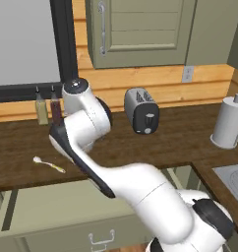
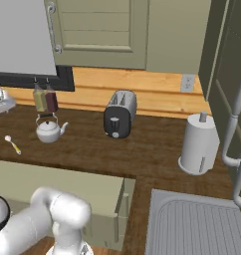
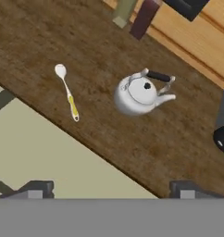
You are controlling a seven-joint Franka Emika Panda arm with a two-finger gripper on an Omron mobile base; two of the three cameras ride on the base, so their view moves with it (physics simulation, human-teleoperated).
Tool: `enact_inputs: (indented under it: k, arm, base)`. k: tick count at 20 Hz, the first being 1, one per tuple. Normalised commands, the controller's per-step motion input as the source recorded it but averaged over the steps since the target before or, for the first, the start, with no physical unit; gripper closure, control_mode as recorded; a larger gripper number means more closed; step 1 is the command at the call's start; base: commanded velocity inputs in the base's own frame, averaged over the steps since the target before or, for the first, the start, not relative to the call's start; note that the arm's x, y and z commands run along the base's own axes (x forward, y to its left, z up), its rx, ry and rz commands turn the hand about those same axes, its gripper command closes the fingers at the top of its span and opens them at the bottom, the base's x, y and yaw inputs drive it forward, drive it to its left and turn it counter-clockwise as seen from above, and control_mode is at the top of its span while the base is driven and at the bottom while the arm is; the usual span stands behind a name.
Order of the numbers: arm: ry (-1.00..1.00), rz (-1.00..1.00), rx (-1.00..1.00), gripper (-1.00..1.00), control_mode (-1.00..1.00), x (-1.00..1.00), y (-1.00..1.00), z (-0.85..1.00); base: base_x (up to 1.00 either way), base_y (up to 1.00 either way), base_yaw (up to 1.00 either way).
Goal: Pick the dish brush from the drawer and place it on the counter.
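The dish brush (image 1: pixel 48 164) (image 2: pixel 13 144) (image 3: pixel 67 92) lies flat on the dark wood counter (image 1: pixel 180 138) (image 2: pixel 142 154) (image 3: pixel 49 41), near its front edge, white head away from the yellow handle. Below that edge the pale olive drawer (image 1: pixel 47 206) (image 2: pixel 58 189) (image 3: pixel 40 152) stands pulled out, its flat interior bare where it shows. My gripper (image 3: pixel 111 192) hovers above the counter's front edge and the drawer. It is open, fingertips (image 3: pixel 37 190) far apart with nothing between them, well clear of the brush.
A silver kettle (image 2: pixel 49 130) (image 3: pixel 139 95) stands right of the brush. Two bottles (image 1: pixel 47 110) (image 2: pixel 45 99) sit against the back wall. A toaster (image 1: pixel 141 110) (image 2: pixel 120 114), a paper towel roll (image 1: pixel 229 122) (image 2: pixel 198 144) and a sink (image 2: pixel 192 224) lie to the right.
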Motion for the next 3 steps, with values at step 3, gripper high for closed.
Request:
enact_inputs:
  k: [3]
  arm:
    - [0.00, -0.17, 0.17, -1.00, -1.00, -0.24, -0.97, 0.44]
  base:
    - [0.00, 0.00, 0.00]
